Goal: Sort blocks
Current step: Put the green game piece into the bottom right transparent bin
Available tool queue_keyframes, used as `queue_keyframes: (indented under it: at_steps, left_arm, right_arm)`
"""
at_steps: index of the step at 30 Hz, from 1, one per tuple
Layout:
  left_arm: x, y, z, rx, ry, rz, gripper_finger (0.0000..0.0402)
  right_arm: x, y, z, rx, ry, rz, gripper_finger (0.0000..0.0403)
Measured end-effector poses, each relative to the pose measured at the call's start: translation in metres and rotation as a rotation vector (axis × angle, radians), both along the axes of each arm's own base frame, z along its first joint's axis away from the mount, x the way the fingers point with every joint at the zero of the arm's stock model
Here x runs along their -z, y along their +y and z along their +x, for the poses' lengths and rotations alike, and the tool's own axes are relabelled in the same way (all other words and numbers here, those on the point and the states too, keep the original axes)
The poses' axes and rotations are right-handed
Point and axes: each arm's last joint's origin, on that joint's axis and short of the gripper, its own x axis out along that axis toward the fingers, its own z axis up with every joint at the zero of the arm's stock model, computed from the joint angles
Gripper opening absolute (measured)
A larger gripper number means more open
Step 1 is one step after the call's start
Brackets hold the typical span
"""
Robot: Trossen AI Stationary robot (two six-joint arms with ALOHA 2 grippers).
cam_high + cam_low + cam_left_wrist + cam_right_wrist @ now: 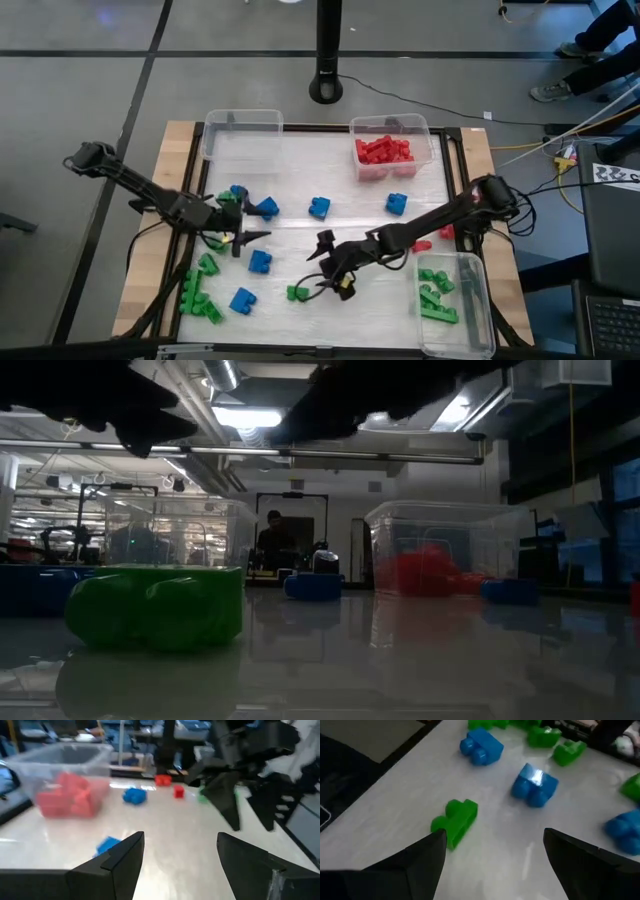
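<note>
Where bin walls blur, red blocks (425, 572).

From above, the white surface (330, 240) is evenly and brightly lit, with soft streaks of glare across it. The level view is dim and backlit: ceiling lights (262, 415) shine bright while a green block (155, 607) up close looks dark, mirrored in the glossy top. The left wrist view is blurred throughout; the red blocks (67, 796) smear.
</note>
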Motion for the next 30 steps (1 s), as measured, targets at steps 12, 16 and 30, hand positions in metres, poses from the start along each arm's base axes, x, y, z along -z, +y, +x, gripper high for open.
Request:
queue_keyframes:
  at_steps: [12, 16, 30]
  left_arm:
    - [0.015, -0.019, 0.001, -0.013, 0.066, -0.055, 0.0239]
    - [0.016, -0.02, 0.001, -0.025, 0.067, -0.086, 0.0239]
    - [0.016, -0.02, 0.001, -0.04, 0.062, -0.16, 0.0239]
  right_arm:
    - [0.033, 0.027, 0.019, 0.092, -0.092, 0.235, 0.033]
    - [0.053, 0.035, 0.023, 0.138, -0.109, 0.259, 0.033]
    - [0.112, 0.053, 0.043, 0.193, -0.114, 0.199, 0.033]
